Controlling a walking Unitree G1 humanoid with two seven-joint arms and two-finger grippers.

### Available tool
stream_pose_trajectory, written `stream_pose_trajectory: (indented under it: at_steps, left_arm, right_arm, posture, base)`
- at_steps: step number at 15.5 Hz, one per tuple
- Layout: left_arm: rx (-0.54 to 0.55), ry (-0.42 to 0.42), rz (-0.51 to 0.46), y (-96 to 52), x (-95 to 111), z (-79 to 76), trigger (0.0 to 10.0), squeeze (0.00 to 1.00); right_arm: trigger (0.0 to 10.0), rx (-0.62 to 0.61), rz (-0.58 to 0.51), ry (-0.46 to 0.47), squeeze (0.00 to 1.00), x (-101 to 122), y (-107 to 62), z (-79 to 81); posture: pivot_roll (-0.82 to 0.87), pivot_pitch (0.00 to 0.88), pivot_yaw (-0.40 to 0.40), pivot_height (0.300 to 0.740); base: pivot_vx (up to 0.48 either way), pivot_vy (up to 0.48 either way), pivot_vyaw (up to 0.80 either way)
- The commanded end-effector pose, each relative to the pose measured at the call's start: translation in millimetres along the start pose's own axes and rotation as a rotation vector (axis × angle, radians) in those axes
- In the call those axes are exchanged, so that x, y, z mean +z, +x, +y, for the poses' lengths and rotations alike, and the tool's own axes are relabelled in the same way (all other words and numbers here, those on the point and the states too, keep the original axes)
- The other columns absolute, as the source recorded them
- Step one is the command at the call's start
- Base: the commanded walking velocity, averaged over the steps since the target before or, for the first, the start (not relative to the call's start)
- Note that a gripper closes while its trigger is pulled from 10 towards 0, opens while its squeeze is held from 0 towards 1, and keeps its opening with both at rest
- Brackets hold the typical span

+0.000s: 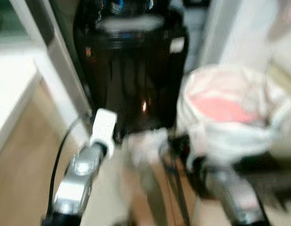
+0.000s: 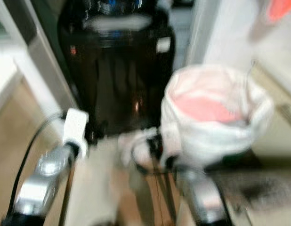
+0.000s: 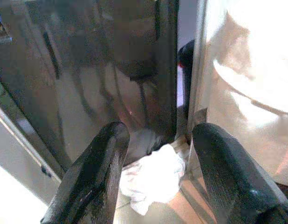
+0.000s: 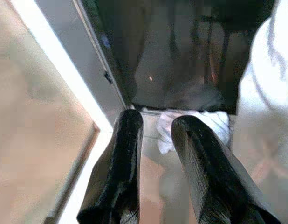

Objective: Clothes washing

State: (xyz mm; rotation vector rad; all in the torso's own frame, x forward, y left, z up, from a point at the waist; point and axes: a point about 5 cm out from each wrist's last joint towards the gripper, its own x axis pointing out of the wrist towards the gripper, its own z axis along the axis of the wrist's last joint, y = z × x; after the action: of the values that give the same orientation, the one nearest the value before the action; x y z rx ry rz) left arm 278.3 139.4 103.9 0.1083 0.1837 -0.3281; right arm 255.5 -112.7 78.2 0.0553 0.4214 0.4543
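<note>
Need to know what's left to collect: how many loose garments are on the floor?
1: a crumpled white cloth on the floor at the black washing machine's foot, beside the laundry basket. Blur may hide others.

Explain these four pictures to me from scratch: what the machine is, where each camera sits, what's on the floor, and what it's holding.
This is a walking humanoid robot with two silver arms. The two blurred pictures come from cameras in its head, looking down. The other two come from its wrists, looking along each gripper's black fingers. Ahead stands a glossy black washing machine. Beside it on the robot's right is a white laundry basket with something pink inside. A crumpled white cloth lies on the floor at the machine's foot. The left gripper and right gripper are both open, pointing toward that cloth. Neither holds anything.
</note>
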Motion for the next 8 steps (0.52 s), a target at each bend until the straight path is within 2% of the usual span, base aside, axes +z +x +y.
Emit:
stream_pose_trajectory:
  at_steps: [1, 5, 7, 8]
  left_arm:
    - [-0.007, -0.006, -0.001, 0.5, -0.8, -2.8, 10.0, 0.0]
    - [-0.009, -0.026, -0.012, 0.4, -1.2, -4.0, 10.0, 0.0]
    - [0.013, -0.061, -0.013, -2.0, -4.2, -2.7, 10.0, 0.0]
    - [0.021, -0.071, -0.016, -3.9, -4.4, -1.8, 10.0, 0.0]
  right_arm:
    - [10.0, -0.024, -0.001, -0.007, 0.0, -0.3, -2.3, -6.7]
    - [10.0, -0.019, 0.003, -0.026, 0.0, 1.7, -2.5, -12.3]
    - [10.0, 0.009, 0.002, -0.067, 0.0, 2.8, -3.5, -12.6]
    - [10.0, 0.033, -0.005, -0.066, 0.0, 3.3, -3.6, -10.5]
  posture:
    - [0.05, 0.0, 0.036, 0.74]
    - [0.06, 0.0, 0.019, 0.74]
    - [0.06, 0.0, 0.018, 0.74]
    - [0.06, 0.0, 0.018, 0.74]
  base:
    - [-0.435, 0.0, 0.0]
    - [-0.397, 0.0, 0.0]
    - [0.0, 0.0, 0.0]
    - [0.0, 0.0, 0.57]
